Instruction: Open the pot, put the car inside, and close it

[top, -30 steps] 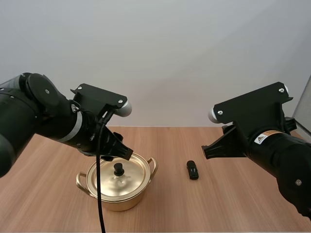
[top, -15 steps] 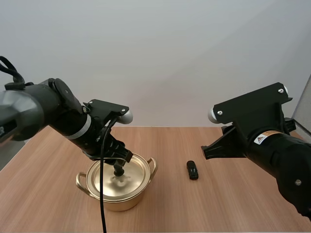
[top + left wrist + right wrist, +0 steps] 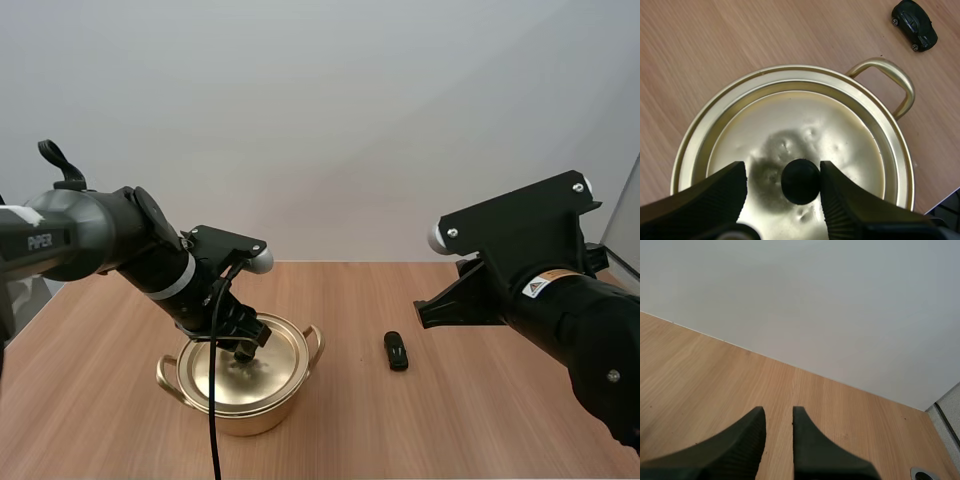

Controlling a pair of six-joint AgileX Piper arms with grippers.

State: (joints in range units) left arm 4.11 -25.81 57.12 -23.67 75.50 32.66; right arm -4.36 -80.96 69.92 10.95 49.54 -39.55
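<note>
left hand (image 3: 783, 174) lowered | straddling lid knob (image 3: 800, 181) | car (image 3: 914, 24) well apart

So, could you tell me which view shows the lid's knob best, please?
The left wrist view: the knob sits unobstructed between the left end effector's open fingers. In the high view that end effector largely hides it; the right wrist view faces the table elsewhere.

**Table and Load**

The wooden table (image 3: 480, 420) has a flat top with light grain. Two items rest directly on it. A gold pot (image 3: 245, 412) stands upright at the left. A black car (image 3: 397, 350) lies to its right, apart from it.
</note>
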